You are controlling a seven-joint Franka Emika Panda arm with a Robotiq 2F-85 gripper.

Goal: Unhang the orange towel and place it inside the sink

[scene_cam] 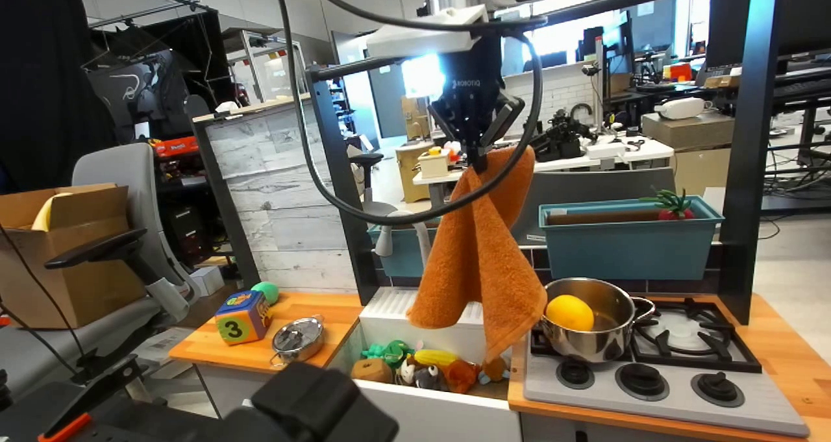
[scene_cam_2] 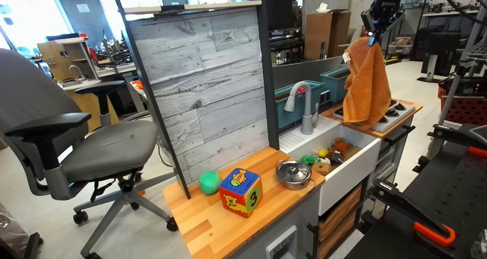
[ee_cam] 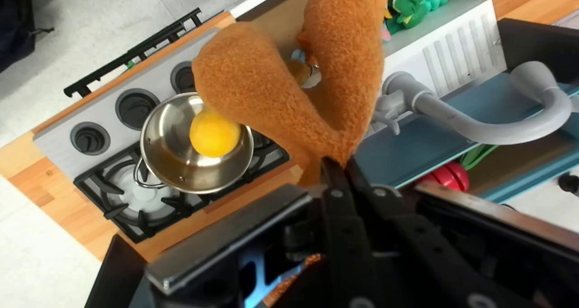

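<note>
The orange towel (scene_cam: 480, 254) hangs in the air from my gripper (scene_cam: 478, 159), off any hook or bar. My gripper also shows in an exterior view (scene_cam_2: 371, 40) and in the wrist view (ee_cam: 341, 163); its fingers are shut on the towel's top. The towel (scene_cam_2: 367, 84) drapes in loose folds with its lower edge free. In the wrist view the towel (ee_cam: 280, 91) covers part of the sink and the stove's edge. The white sink (scene_cam: 448, 413) lies below, between the two counters, with several toys inside; it also shows in an exterior view (scene_cam_2: 348, 181).
A steel pot (scene_cam: 584, 351) with a yellow ball (scene_cam: 570, 313) stands on the stove (scene_cam: 766, 396) beside the sink. A grey faucet (scene_cam_2: 307, 107) rises behind the sink. Blue planters (scene_cam: 626, 250) hang at the back. A lidded pot (scene_cam_2: 293, 175), toy cube (scene_cam_2: 241, 192) and green ball (scene_cam_2: 210, 182) sit on the counter.
</note>
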